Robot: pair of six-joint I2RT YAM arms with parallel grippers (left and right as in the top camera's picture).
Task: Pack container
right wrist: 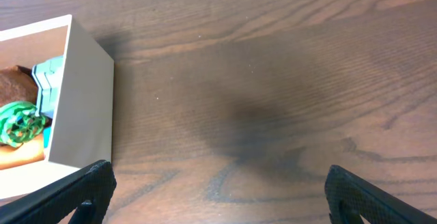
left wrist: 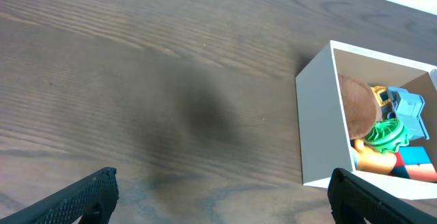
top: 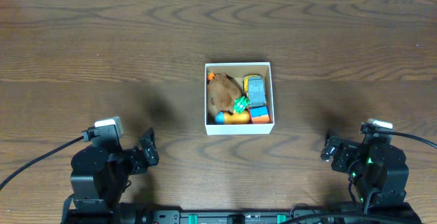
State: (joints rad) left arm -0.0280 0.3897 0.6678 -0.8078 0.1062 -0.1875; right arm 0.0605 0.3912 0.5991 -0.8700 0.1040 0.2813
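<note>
There is one table [top: 102, 46], one white container [top: 238, 129] and two grippers, the left gripper [top: 150, 147] and the right gripper [top: 328, 147]. The container holds one brown toy [top: 220, 91], one toy car [top: 255, 89], one green ribbed piece [top: 240, 105] and one orange piece [top: 236, 119]. The other small bits are too jumbled to count.

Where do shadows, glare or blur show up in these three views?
Overhead: sharp, evenly lit, faint shadows on the table either side of the container. Left wrist: a soft dark shadow patch on the wood beside the container, no glare. Right wrist: a similar diffuse patch, no glare.
</note>
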